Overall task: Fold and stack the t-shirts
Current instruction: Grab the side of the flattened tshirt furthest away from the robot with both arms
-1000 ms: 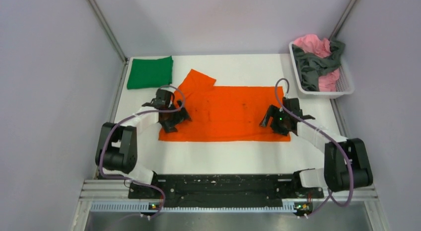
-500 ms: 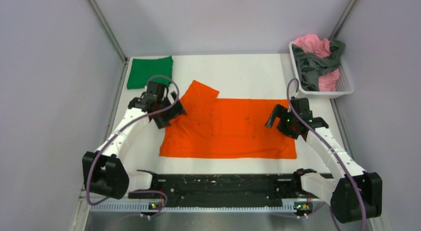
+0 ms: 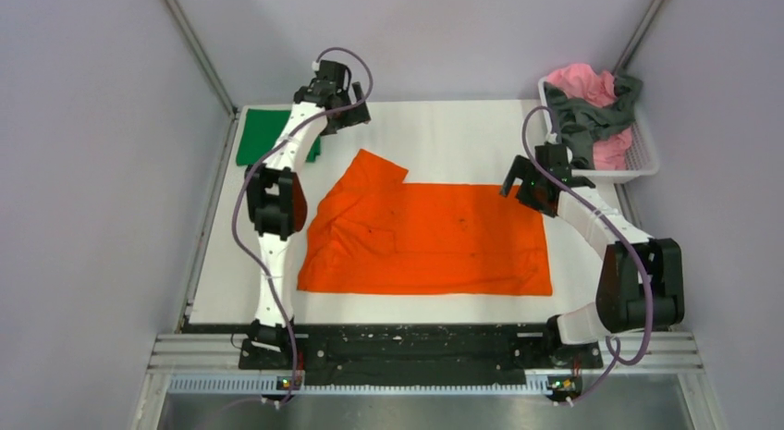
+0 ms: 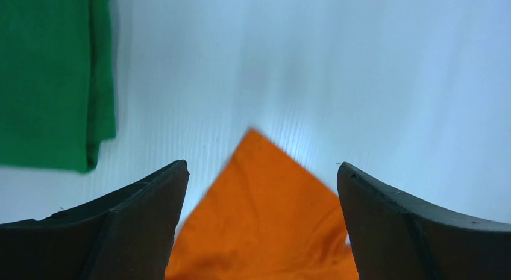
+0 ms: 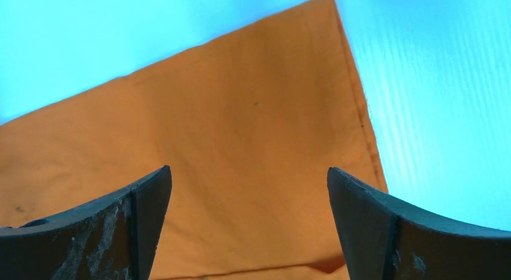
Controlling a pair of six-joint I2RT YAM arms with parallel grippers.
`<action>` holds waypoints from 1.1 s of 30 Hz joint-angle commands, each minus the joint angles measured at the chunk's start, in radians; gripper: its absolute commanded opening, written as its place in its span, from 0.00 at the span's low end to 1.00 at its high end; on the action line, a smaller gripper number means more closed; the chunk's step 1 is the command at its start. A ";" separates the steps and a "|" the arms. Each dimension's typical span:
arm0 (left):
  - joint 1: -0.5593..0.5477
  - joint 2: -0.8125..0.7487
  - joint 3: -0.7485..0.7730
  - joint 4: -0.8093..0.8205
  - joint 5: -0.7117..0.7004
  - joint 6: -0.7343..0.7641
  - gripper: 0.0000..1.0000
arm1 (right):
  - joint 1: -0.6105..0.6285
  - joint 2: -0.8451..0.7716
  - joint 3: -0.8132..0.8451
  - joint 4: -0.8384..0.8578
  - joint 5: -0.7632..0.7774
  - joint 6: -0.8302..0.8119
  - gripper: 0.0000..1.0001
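The orange t-shirt [image 3: 425,236] lies spread on the white table, one sleeve sticking out at its back left. It fills the lower part of the left wrist view [image 4: 265,220] and most of the right wrist view [image 5: 229,141]. A folded green t-shirt [image 3: 257,134] lies at the back left, also in the left wrist view [image 4: 51,75]. My left gripper [image 3: 349,111] is raised high above the back left of the table, open and empty. My right gripper [image 3: 520,185] is open and empty, above the orange shirt's back right corner. Pink [image 3: 581,83] and dark grey [image 3: 582,125] t-shirts lie in the basket.
A white plastic basket [image 3: 638,162] stands at the back right corner. Grey walls close in the table on three sides. The left arm stretches up along the table's left side.
Both grippers have risen and moved toward the back, away from the orange shirt. The left arm has stretched far up to the back left. The shirt's left side is now rumpled.
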 commanded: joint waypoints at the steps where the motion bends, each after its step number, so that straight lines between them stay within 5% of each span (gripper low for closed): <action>1: -0.008 0.171 0.215 -0.021 -0.007 0.135 0.97 | -0.012 0.014 0.042 0.026 0.082 -0.034 0.98; 4: -0.020 0.200 0.158 0.130 -0.010 0.182 0.95 | -0.024 0.016 0.032 0.026 0.105 -0.040 0.98; 9: -0.042 0.273 0.173 0.151 -0.010 0.201 0.87 | -0.042 0.022 0.031 0.023 0.114 -0.042 0.98; 23: -0.108 0.325 0.163 -0.028 -0.154 0.226 0.50 | -0.054 0.044 0.019 0.024 0.139 -0.049 0.98; 27: -0.126 0.309 0.118 -0.057 -0.175 0.229 0.31 | -0.055 0.039 0.028 0.023 0.165 -0.040 0.96; 29: -0.131 0.303 0.121 -0.056 -0.198 0.223 0.02 | -0.055 0.061 0.054 0.032 0.169 -0.033 0.94; 33: -0.131 0.263 0.126 -0.033 -0.214 0.206 0.00 | -0.054 0.172 0.151 0.031 0.203 -0.010 0.83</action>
